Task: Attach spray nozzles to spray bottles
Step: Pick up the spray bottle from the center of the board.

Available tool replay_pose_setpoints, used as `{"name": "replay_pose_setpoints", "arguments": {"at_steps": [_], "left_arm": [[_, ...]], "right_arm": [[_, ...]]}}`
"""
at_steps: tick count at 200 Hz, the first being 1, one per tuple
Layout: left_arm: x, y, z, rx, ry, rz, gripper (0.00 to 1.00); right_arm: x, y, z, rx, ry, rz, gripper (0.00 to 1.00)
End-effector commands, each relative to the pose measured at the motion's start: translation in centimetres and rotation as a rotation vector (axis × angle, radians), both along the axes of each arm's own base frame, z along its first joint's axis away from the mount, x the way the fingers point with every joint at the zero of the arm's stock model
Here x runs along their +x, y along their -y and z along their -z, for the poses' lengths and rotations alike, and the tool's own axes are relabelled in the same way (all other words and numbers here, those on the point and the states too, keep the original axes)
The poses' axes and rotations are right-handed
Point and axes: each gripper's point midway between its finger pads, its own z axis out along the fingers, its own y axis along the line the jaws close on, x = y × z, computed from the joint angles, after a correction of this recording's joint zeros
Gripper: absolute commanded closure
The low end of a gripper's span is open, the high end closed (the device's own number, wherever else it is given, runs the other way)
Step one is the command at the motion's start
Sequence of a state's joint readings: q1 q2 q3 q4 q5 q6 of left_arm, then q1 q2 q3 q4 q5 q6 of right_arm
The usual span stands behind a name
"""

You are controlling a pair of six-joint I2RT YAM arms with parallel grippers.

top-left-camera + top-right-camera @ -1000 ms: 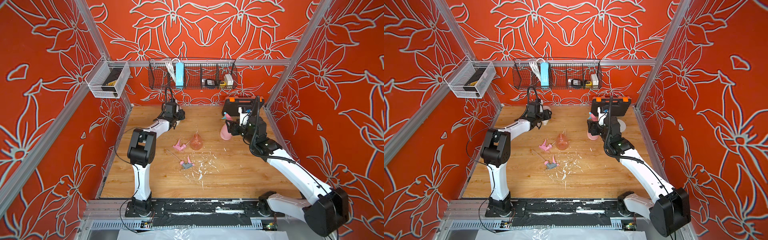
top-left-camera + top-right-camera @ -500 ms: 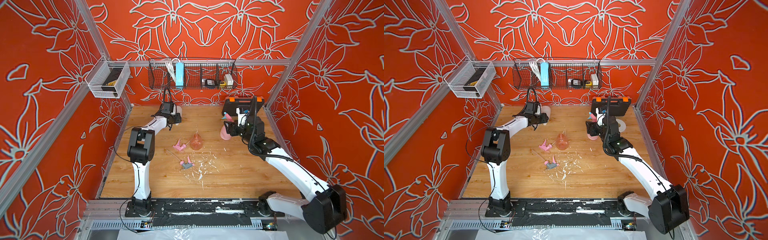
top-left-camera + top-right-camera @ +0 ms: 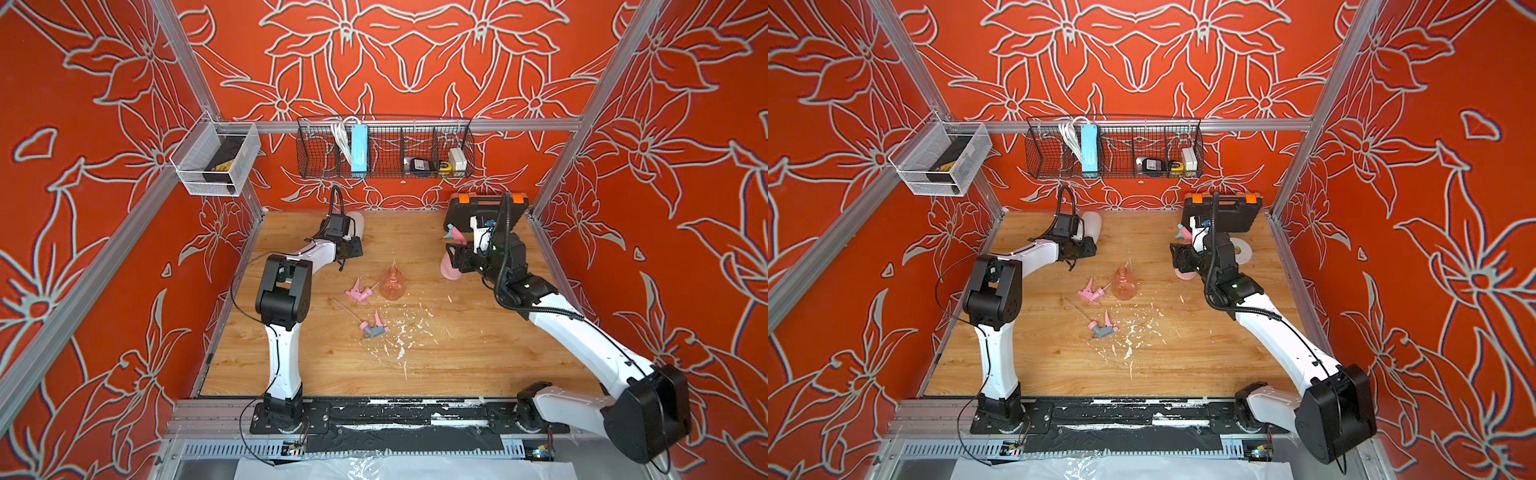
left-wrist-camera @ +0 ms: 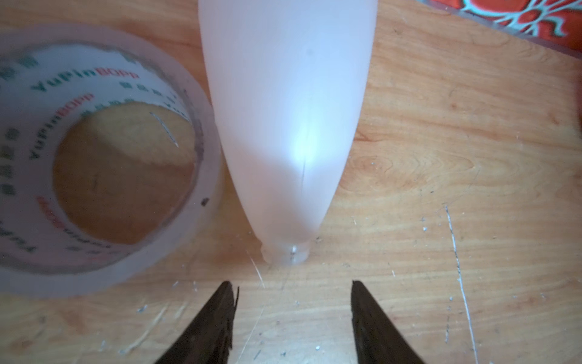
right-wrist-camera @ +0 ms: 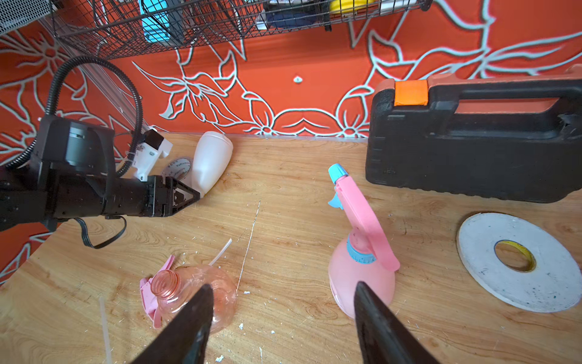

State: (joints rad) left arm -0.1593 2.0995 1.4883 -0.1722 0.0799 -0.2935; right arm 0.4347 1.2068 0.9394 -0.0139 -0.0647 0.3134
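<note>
The left gripper [image 4: 293,290] has its jaws spread and holds nothing. It points at the open neck of the cream-white bottle [image 4: 283,126], which lies on its side near the back wall, just beside a clear tape roll [image 4: 94,157].

The right gripper [image 5: 282,285] is also spread and empty. It hangs between the orange bottle [image 5: 225,283] and the pink bottle [image 5: 346,277]. The pink bottle stands upright with the pink-and-blue nozzle [image 5: 356,214] on its neck; whether it is screwed tight I cannot tell.

In a top view, the all-pink nozzle [image 3: 357,291] lies against the orange bottle, and the pink-and-grey nozzle [image 3: 374,328] lies alone on the wooden table [image 3: 457,353], nearer the front. A black tool case [image 5: 472,151] and a white tape roll [image 5: 516,261] are at the back right.
</note>
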Motion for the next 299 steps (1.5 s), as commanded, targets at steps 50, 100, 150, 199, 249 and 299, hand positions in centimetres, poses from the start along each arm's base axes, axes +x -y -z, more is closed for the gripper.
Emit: {"name": "replay_pose_setpoints", "arguments": {"at_steps": [50,100,150,199,249,299], "left_arm": [[2.0,0.4,-1.7,-0.039,0.072,-0.049,0.50],[1.9,0.6,-0.8,-0.031,0.054,-0.050,0.51],[1.6,0.6,0.0,0.020,0.052,-0.066,0.45],[2.0,0.6,0.9,0.020,0.042,-0.077,0.51],[2.0,0.0,1.3,0.044,0.047,-0.106,0.50],[2.6,0.4,1.8,0.014,0.039,-0.108,0.50]], "right_arm": [[0.1,-0.2,-0.1,0.010,0.010,-0.007,0.29],[0.2,-0.4,-0.1,0.013,0.009,-0.014,0.29],[0.3,-0.6,0.0,0.015,0.008,-0.018,0.29],[0.4,-0.6,0.1,0.013,0.004,-0.017,0.29],[0.4,-0.7,0.2,0.013,0.003,-0.021,0.29],[0.4,-0.7,0.5,0.012,-0.003,-0.025,0.29]]}}
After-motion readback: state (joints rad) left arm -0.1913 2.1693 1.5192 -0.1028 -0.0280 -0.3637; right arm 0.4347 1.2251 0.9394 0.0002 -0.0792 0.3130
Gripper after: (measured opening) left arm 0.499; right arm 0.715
